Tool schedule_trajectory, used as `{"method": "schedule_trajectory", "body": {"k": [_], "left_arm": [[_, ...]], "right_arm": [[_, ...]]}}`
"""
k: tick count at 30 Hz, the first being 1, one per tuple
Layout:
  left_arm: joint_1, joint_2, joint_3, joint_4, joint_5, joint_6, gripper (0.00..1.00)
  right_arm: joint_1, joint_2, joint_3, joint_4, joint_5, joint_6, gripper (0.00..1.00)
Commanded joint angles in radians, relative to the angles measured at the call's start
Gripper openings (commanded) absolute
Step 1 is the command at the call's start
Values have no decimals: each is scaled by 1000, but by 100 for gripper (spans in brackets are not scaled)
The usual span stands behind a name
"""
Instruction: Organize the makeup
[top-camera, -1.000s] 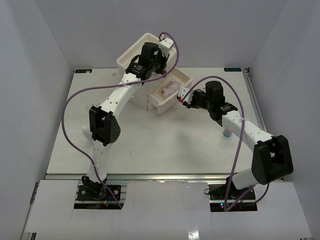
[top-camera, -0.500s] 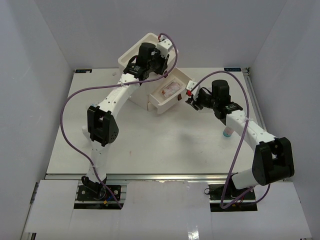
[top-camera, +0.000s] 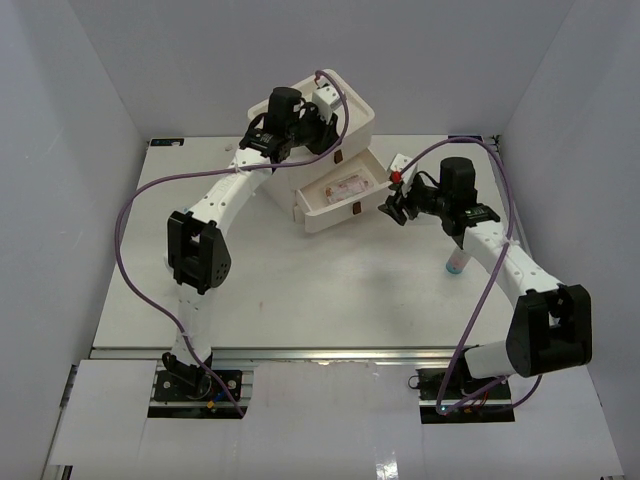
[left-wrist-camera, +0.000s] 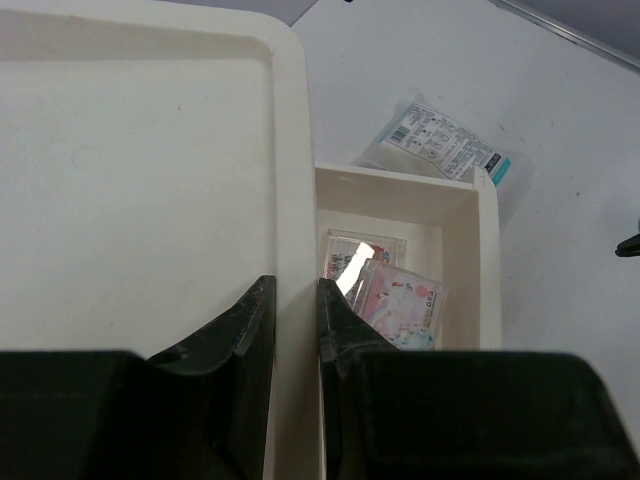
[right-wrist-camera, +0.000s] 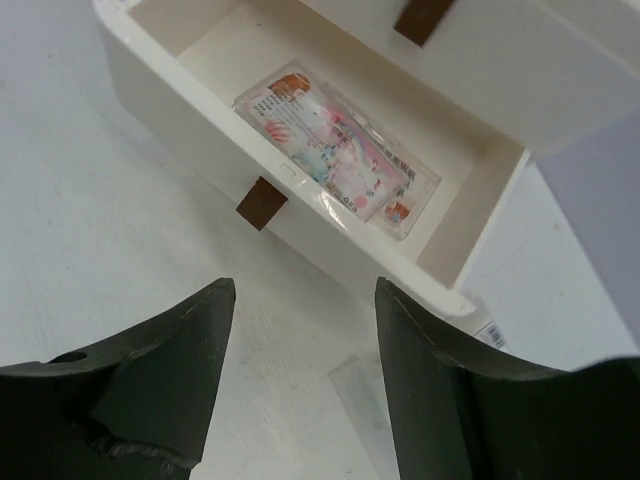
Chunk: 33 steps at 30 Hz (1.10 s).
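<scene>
The cream two-drawer box (top-camera: 355, 108) stands at the back with one drawer (top-camera: 322, 212) pulled out. A flat clear case with pink inside (top-camera: 343, 186) lies in that drawer, also seen in the right wrist view (right-wrist-camera: 335, 150) and left wrist view (left-wrist-camera: 400, 300). My left gripper (top-camera: 330, 120) is shut on the box's top rim (left-wrist-camera: 295, 250). My right gripper (top-camera: 392, 198) is open and empty, just right of the drawer's front. A white-and-blue packet (left-wrist-camera: 440, 145) lies on the table beyond the drawer. A small white-and-blue bottle (top-camera: 455, 265) stands at the right. No sponges show.
The drawer front has a brown tab handle (right-wrist-camera: 262, 203). A clear packet (right-wrist-camera: 375, 395) lies flat on the table between my right fingers. White walls close the table on three sides, and the right arm's purple cable loops above the bottle.
The box has swung and shifted to the right with my left gripper on it, drawer still open. My right gripper has drawn back to the right, away from the drawer.
</scene>
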<state>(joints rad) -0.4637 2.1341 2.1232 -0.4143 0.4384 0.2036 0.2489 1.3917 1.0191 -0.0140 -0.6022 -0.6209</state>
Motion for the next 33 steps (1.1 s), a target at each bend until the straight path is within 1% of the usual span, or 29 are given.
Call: {"method": "schedule_trajectory", "body": {"k": [1, 5, 8, 12, 15, 16, 20, 23, 24, 27, 33], "left_arm": [[-27, -30, -61, -207, 223, -14, 19], [-29, -41, -65, -206, 255, -27, 19], [-28, -47, -66, -201, 256, -33, 19], [-28, -46, -51, -195, 198, -51, 21], [-27, -39, -27, -195, 152, -61, 24], [-29, -34, -20, -195, 129, -63, 27], [-27, -12, 26, -192, 76, -69, 47], [-29, 9, 80, -183, 64, -75, 58], [-29, 14, 95, -179, 64, -76, 60], [-30, 32, 122, -171, 61, -74, 61], [-65, 90, 166, -143, -23, -43, 61]], "right_arm": [[1, -71, 38, -138, -160, -337, 65], [4, -57, 90, -257, -187, -500, 63], [5, -29, 131, -324, -200, -563, 62], [36, 40, 195, -418, -181, -619, 59], [61, 72, 209, -437, -146, -626, 58], [62, 76, 211, -437, -143, -624, 57], [64, 69, 205, -438, -139, -611, 55], [64, 45, 187, -455, -138, -627, 51], [64, 37, 179, -461, -139, -637, 50], [62, 18, 153, -469, -139, -645, 48], [62, -1, 127, -467, -143, -603, 48]]}}
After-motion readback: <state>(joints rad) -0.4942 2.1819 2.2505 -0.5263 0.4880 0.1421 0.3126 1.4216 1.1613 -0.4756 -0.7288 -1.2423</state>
